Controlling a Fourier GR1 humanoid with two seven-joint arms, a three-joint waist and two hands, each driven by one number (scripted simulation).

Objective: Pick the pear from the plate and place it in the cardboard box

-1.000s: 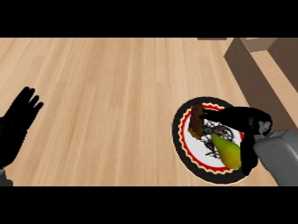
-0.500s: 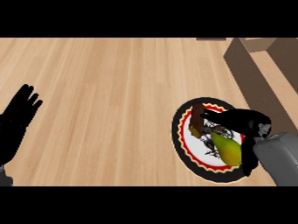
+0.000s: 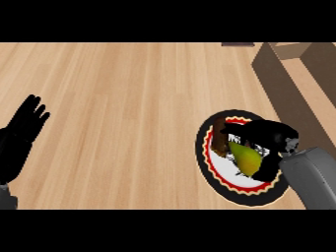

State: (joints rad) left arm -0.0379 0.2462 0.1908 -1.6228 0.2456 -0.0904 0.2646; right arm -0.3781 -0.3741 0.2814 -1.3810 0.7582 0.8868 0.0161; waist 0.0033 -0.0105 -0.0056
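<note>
One pear (image 3: 246, 157), yellow-green, lies on the plate (image 3: 216, 173) at the lower right, with the right hand (image 3: 266, 137) curled around its right side, gripping it. The left hand (image 3: 16, 137) rests open at the left edge, fingers up. The cardboard box (image 3: 298, 83) stands beyond the plate, at the upper right.

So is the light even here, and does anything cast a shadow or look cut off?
Head view: the counter is evenly lit with no glare; the right hand covers the right side of the pear on the plate; the box runs off the right edge with a darker near wall; the left hand rests open at the left edge.
</note>
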